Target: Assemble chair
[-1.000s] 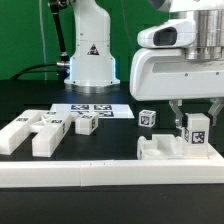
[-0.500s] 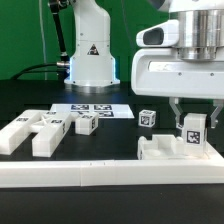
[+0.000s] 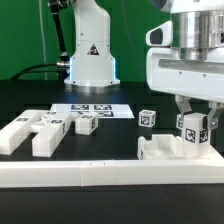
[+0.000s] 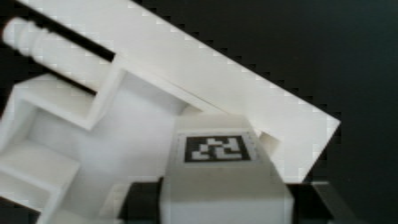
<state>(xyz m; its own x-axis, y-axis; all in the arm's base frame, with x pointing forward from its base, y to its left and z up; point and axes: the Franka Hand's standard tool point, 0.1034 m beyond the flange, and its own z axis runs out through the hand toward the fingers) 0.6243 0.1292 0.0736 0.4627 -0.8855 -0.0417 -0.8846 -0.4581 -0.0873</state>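
Gripping upright tagged block point(image 3: 195, 140) in claw point(image 3: 196, 124), straight beneath it; low slab point(image 3: 157, 151) just beside, toward exterior view's left, by border rail point(image 3: 60, 176) at worktop point(image 3: 30, 100) edge.

White chair parts point(image 3: 45, 138), black-and-white square tags point(image 3: 197, 133), black table point(image 3: 115, 137)

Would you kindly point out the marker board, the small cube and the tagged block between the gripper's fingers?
marker board point(image 3: 100, 109), exterior view, on its tagged top face.
small cube point(image 3: 148, 118), exterior view, on its front tag.
tagged block point(image 3: 196, 136), exterior view, on its front tag.
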